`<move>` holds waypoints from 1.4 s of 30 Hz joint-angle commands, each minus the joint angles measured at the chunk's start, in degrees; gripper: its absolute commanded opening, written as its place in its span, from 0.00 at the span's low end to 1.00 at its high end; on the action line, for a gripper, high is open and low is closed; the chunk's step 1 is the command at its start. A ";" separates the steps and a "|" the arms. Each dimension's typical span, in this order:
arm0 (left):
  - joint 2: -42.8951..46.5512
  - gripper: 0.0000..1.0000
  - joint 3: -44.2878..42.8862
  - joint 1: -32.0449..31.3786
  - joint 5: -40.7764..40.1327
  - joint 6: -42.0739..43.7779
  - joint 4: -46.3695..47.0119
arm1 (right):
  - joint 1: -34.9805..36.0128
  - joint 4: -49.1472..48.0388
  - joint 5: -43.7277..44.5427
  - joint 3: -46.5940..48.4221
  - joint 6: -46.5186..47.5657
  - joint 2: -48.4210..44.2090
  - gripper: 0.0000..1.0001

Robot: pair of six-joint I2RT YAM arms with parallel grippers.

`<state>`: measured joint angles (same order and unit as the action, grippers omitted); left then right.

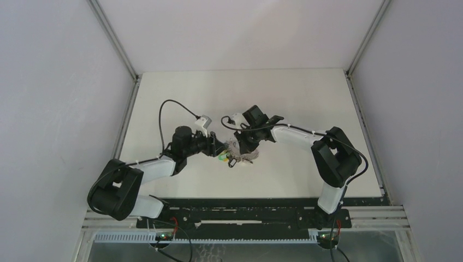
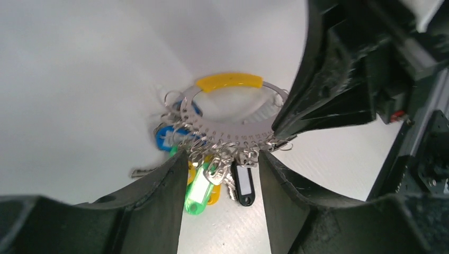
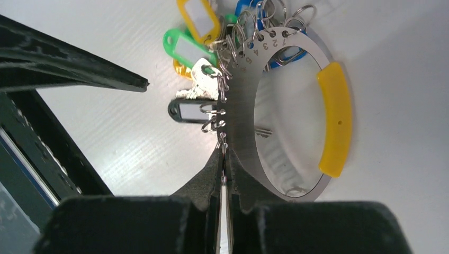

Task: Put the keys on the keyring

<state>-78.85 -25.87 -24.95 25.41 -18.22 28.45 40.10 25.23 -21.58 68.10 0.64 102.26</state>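
— Where do we have the keyring (image 2: 227, 132)?

— On the bench (image 2: 79, 79), between our two arms and straight ahead of the left fingers (image 1: 220, 148). From that wrist its long axis runs across us. The yellow band (image 2: 229, 81) is on the far side and the tags (image 2: 198, 190) are on the near side.

— And the left fingers?

— About half apart, one on each side of the tags, with the tips just short of the ring's numbered edge. We see them clamp nothing.

— The right fingers (image 3: 222, 159)?

— Closed tight, tip to tip, and touching the ring's outer edge where the little split rings (image 3: 212, 119) hang. From that wrist the ring's long axis runs the way we point, and its metal sits just right of our tips. So the right arm is the nearer one.

— Do we have the key?

— We cannot tell. Something thin may be pinched in the right tips (the seam between them is too dark to read). A short silver blade (image 2: 140, 172) lies on the bench beside a left finger, its head hidden, and that may be it.

— So what matters next?

— We judge it is lining up our right tips with one split ring on that edge.
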 commanded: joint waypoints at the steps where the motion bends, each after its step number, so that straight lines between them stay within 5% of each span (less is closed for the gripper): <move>1: 1.00 0.57 2.71 -0.49 7.10 3.79 12.38 | 0.16 3.80 -4.13 2.30 11.23 -3.13 0.00; 13: -3.58 0.57 7.77 -2.41 5.94 0.13 29.22 | -0.55 8.96 -6.27 5.83 21.90 0.26 0.00; 24: -2.10 0.57 7.05 -2.43 5.44 0.40 23.10 | -0.75 9.38 -1.06 7.39 19.78 4.97 0.02; 34: -1.85 0.57 2.94 -4.49 6.84 5.45 15.25 | -3.15 9.52 -2.54 6.04 13.82 -2.56 0.31; 42: -2.85 0.56 -2.05 -5.80 6.76 10.27 8.48 | -6.75 3.94 -7.06 -2.48 1.26 -7.40 0.29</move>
<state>-82.48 -23.49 -30.35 31.79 -11.35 38.92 35.00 33.56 -24.84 71.00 11.79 98.28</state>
